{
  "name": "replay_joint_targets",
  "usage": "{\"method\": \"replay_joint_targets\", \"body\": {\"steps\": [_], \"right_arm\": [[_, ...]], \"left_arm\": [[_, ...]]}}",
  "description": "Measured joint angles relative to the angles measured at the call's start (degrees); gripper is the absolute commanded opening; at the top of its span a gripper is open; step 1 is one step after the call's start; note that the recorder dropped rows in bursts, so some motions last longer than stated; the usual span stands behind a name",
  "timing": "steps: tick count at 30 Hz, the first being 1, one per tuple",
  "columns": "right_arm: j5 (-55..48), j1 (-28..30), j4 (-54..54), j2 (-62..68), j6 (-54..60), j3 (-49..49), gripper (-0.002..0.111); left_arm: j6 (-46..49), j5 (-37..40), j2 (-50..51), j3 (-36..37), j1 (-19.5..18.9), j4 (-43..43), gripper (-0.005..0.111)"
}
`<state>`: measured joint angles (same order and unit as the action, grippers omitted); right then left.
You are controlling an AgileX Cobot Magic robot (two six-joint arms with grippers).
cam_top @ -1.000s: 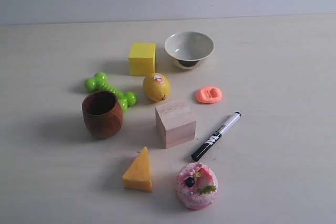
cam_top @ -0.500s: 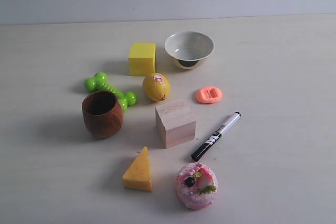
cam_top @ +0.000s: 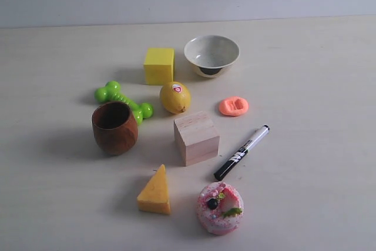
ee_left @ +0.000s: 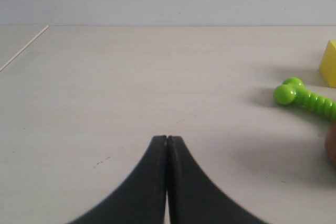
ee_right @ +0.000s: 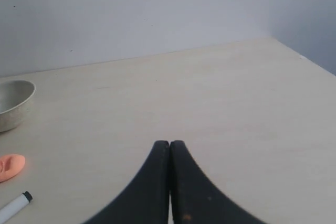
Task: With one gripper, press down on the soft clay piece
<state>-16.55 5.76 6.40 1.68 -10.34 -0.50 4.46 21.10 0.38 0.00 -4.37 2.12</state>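
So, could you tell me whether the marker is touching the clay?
No, the marker lies apart from the clay, with table showing between them.

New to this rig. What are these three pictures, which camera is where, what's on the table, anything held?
It is a robot with two arms, each ending in a gripper. The wide picture comes from a camera off the arms; neither arm shows in it. The other two come from cameras on the wrists. The black prongs in them are the left gripper and the right gripper, both shut and holding nothing. On the table lie a yellow cube, a bowl, a lemon, a green dumbbell toy, a brown cup, a wooden block, a marker, an orange-yellow wedge, a pink donut and the soft clay piece, which looks flattened and dented.
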Motion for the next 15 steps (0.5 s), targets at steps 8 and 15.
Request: {"method": "replay_joint_targets", "body": {"steps": [8, 15], "right_arm": [[0.0, 0.4, -7.2, -1.3, 5.1, 0.2, 0.000], [-0.4, 0.0, -7.9, -1.3, 6.5, 0.2, 0.000]], "left_arm": [[0.0, 0.0, 0.0, 0.0, 0.0, 0.0, 0.000], [0.0, 0.0, 0.0, 0.0, 0.0, 0.0, 0.000]]}}
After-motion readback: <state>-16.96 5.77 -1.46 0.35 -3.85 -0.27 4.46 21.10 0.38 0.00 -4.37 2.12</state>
